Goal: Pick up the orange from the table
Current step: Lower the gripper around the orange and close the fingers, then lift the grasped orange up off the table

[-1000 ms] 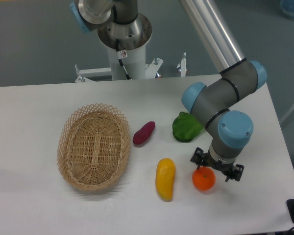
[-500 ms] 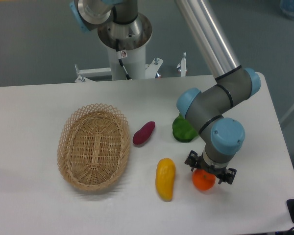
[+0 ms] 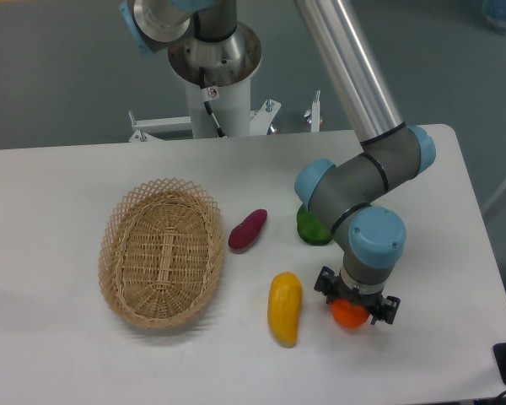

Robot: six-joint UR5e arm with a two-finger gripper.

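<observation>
Pincer [image 3: 352, 304] now lower, straddling orange [image 3: 347, 315]

The small, round, bright orange [image 3: 347, 315] sits on the white surface [image 3: 59, 354], near its front right side. Its top is hidden.

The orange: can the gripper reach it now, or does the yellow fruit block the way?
Probably yes. The gripper hangs right over the orange, its fingers on either side. The yellow fruit lies apart to one side, and nothing else crowds the orange on the table.
</observation>
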